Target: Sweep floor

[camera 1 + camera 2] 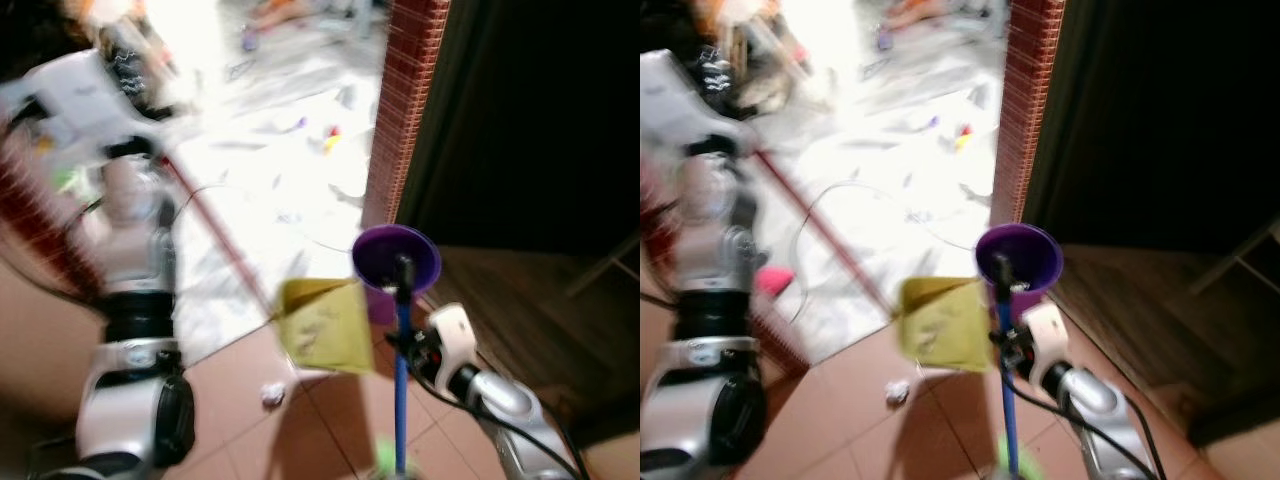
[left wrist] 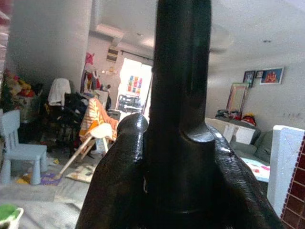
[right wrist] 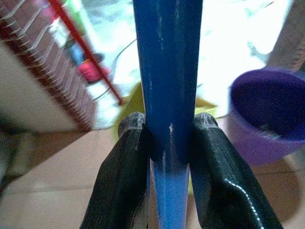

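A blue pole [image 1: 400, 400] stands upright at the lower middle, with a blurred green head [image 1: 385, 462] on the tile floor. My right gripper [image 3: 169, 129] is shut on this pole, its black fingers [image 3: 123, 176] pressing both sides. A yellow dustpan [image 1: 325, 325] hangs above the floor just left of the pole, and a long red handle [image 1: 215, 230] slopes up from it to my raised left gripper [image 1: 150, 148]. In the left wrist view, that gripper [image 2: 167, 133] is shut on a thick black grip [image 2: 183, 71]. A small crumpled white scrap [image 1: 272, 396] lies on the tiles near the dustpan.
A purple bucket [image 1: 395, 255] stands behind the pole, beside a red brick pillar [image 1: 405, 110]. To the right is a dark room with a wooden floor [image 1: 540, 300]. Scattered small toys and a thin cable lie on the bright floor beyond.
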`<state>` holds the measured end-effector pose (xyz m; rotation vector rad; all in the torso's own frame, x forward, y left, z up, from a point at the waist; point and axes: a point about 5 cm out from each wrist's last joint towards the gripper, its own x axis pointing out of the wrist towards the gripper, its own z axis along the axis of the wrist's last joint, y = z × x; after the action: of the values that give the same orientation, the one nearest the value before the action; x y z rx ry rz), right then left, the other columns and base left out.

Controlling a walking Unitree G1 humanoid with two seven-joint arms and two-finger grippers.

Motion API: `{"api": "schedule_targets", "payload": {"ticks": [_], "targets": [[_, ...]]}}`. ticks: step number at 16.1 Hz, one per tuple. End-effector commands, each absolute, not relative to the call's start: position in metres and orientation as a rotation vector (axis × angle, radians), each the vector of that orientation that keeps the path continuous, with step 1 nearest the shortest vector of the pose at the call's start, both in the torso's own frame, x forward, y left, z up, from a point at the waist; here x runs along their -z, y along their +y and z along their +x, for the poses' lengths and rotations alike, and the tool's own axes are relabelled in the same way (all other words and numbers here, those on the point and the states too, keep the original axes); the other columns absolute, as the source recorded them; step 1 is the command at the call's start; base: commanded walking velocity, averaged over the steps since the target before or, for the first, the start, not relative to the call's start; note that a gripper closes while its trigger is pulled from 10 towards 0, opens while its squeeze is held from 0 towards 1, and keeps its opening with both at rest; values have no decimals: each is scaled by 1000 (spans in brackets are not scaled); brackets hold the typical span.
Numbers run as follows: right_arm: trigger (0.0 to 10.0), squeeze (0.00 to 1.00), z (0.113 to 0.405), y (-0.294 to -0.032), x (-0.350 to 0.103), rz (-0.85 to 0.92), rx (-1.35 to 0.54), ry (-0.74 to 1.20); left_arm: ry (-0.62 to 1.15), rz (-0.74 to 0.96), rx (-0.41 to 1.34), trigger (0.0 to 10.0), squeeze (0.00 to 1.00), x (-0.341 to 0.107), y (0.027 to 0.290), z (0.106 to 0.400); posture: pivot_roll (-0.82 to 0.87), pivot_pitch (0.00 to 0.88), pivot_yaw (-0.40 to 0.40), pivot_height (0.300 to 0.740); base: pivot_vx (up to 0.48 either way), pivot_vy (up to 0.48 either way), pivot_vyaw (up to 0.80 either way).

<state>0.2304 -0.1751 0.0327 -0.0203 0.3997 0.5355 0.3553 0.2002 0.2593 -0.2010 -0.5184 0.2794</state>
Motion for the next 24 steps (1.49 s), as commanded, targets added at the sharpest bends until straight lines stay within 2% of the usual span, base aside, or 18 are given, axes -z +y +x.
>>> {"api": "schedule_targets", "payload": {"ticks": [1, 9, 11, 14, 18, 20, 24], "targets": [[10000, 0, 223, -180, -23, 3, -526, 458, -638, -227, -236, 10000, 0, -289, 187, 355, -206, 0, 104, 740, 412, 0, 0], [10000, 0, 224, -180, -23, 11, -532, 463, -681, -268, -242, 10000, 0, -303, 186, 358, -207, 0, 102, 740, 421, 0, 0], [10000, 0, 225, -180, -23, 11, -533, 465, -680, -246, -281, 10000, 0, -303, 189, 358, -208, 0, 103, 740, 0, 0, 0], [10000, 0, 226, -180, -22, 10, -535, 468, -689, -277, -237, 10000, 0, -306, 182, 359, -207, 0, 101, 740, 0, 0, 0], [10000, 0, 228, -179, -23, 4, -541, 462, -704, -295, -228, 10000, 0, -314, 165, 366, -219, 0, 104, 740, 0, 0, 0], [10000, 0, 223, -175, -33, -40, -554, 402, -723, -327, -180, 10000, 0, -327, 143, 373, -236, 0, 120, 740, 0, 0, 0], [10000, 0, 216, -172, -34, -17, -524, 384, -734, -376, -117, 10000, 0, -342, 118, 379, -269, 0, 149, 740, 0, 0, 0]]}}
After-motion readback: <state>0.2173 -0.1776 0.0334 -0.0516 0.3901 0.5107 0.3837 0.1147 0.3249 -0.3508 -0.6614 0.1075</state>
